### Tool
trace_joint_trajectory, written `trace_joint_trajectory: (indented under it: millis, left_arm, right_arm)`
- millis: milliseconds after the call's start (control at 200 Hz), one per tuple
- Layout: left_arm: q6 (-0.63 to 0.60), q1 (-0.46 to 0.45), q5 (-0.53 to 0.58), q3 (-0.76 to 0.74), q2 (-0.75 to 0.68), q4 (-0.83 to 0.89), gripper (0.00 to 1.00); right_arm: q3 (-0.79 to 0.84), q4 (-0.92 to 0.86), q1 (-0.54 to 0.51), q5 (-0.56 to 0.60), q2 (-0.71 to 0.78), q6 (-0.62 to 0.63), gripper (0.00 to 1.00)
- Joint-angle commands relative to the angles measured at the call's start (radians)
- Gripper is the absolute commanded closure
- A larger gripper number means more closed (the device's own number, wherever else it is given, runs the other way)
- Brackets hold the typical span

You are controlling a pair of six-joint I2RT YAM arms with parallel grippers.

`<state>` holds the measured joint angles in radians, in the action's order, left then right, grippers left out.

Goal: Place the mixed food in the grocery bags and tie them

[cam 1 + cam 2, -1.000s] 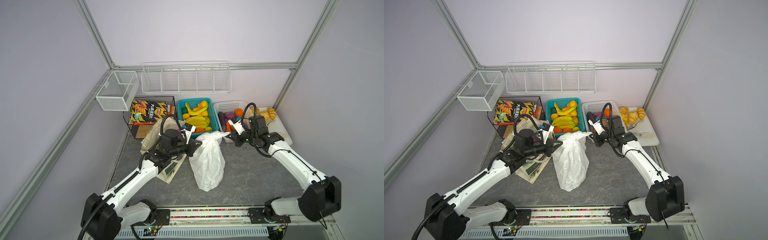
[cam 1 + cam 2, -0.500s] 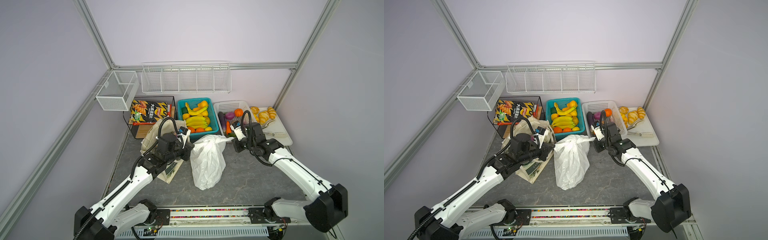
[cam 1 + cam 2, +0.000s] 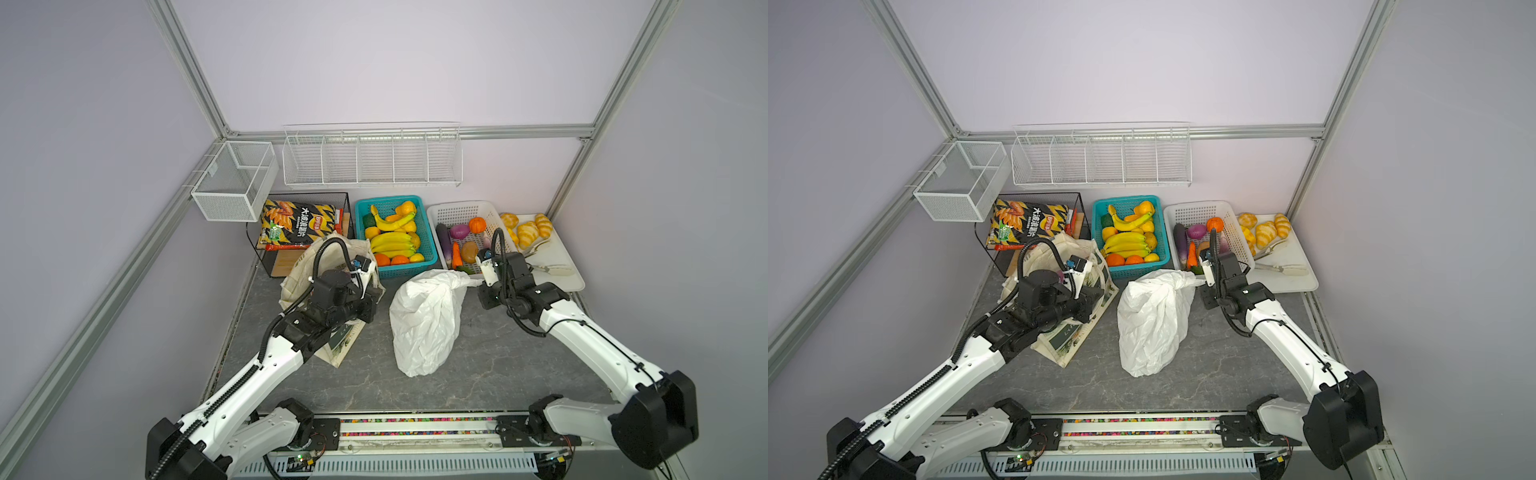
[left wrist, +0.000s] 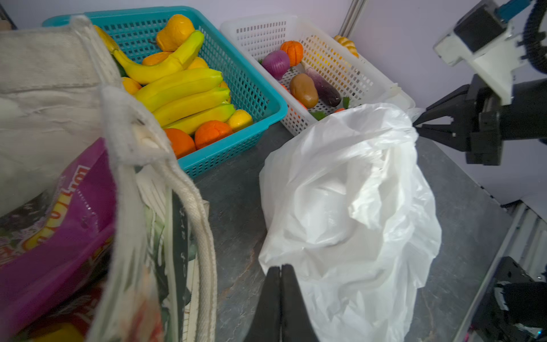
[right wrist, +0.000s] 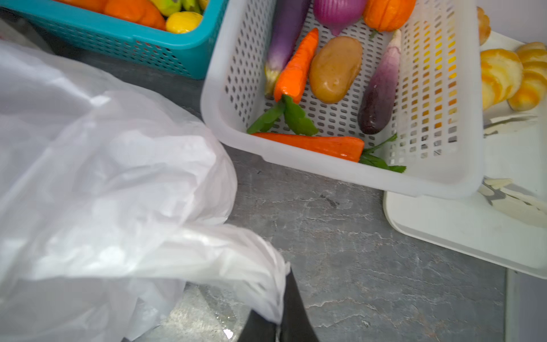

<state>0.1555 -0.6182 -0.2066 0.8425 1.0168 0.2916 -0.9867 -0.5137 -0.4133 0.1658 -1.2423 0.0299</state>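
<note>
The left pincer has let go of the white plastic bag on the desk and drawn back beside the canvas tote, jaws pressed together, empty. Farther, the right pincer still pinches the bag's twisted neck. Probably the knot is not finished yet.

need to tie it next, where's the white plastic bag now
In both top views the white plastic bag lies mid-table, in front of the teal basket, its twisted end pinched by the right gripper.
</note>
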Motion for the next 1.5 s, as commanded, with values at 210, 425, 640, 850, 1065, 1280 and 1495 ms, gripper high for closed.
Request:
trace_joint_trajectory:
  millis: [210,425,640,850,1065,1280,1495]
  left_arm:
    - [0.101,-0.001,-0.234,0.075,0.141,-0.2,0.53]
    - [0.078,-0.002,-0.241,0.139,0.259,-0.175,0.45]
    - [0.089,-0.01,-0.3,0.139,0.31,-0.184,0.54]
    - [0.099,-0.012,-0.353,0.129,0.336,-0.189,0.68]
    - [0.115,-0.013,-0.287,0.126,0.297,-0.154,1.0]
    - [0.089,-0.025,0.011,0.053,0.174,0.03,1.0]
    - [0.089,-0.054,0.135,-0.076,0.138,0.042,1.0]
  right_arm:
    - [0.009,0.047,-0.008,-0.077,0.035,0.025,0.93]
    - [0.008,0.046,-0.009,-0.078,0.038,0.026,0.93]
    - [0.005,0.048,-0.008,-0.078,0.04,0.023,0.93]
    - [-0.003,0.048,-0.009,-0.076,0.038,0.016,0.93]
    - [-0.004,-0.004,-0.004,0.029,0.037,-0.019,0.93]
    - [0.096,-0.022,0.136,0.072,0.107,-0.11,0.94]
    - [0.244,0.11,0.271,0.012,0.115,-0.181,0.94]
